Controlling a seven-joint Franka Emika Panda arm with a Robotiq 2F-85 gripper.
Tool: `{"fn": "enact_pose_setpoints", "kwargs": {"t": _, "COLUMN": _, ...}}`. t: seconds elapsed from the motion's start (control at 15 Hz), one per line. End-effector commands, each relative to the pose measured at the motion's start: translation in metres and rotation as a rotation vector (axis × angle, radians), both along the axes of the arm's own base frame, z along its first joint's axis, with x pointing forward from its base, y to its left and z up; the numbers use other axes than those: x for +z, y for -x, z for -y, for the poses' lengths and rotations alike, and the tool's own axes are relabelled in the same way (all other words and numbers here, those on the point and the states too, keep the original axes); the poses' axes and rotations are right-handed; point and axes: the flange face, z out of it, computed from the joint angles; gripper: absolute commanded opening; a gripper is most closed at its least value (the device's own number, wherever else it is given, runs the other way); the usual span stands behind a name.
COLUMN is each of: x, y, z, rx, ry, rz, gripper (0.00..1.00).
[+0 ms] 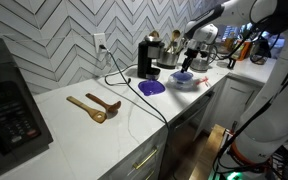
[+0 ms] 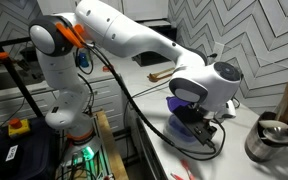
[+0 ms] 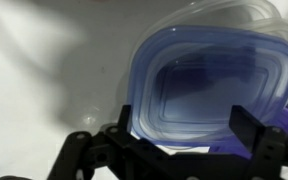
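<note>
The gripper (image 3: 187,122) hangs with its jaws spread wide, both fingers above a translucent blue plastic container (image 3: 209,70) that sits on the white counter (image 1: 114,125). A purple lid (image 1: 152,88) lies nearby, with a black coffee maker (image 1: 147,57) behind it and wooden spoons (image 1: 92,106) well apart.

Wooden spoons (image 1: 94,106): two, lying together on the bench (image 1: 74,135).
Coffee maker (image 1: 147,58): black, by the tiled wall.
Microwave (image 1: 9,105): bench end.
</note>
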Motion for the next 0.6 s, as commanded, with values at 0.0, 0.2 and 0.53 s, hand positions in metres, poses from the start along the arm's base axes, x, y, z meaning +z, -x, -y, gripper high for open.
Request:
{"fn": "enact_pose_setpoints", "kwargs": {"t": 0.0, "x": -0.0016, "y": 0.0027, "z": -0.0036, "rx": 0.019, "ry": 0.003, "rz": 0.037, "gripper": 1.00}}
{"fn": "enact_pose_setpoints", "kwargs": {"t": 0.2, "x": -0.0031, "y": 0.0002, "z": -0.0073, "rx": 0.034, "ry": -0.002, "rz": 0.037, "gripper": 1.00}}
{"fn": "enact_pose_setpoints", "kwargs": {"t": 0.53, "x": -0.0020, "y": -0.0012, "z": -0.0097, "rx": 0.061, "ry": -0.007, "rz": 0.042, "gripper": 1.00}}
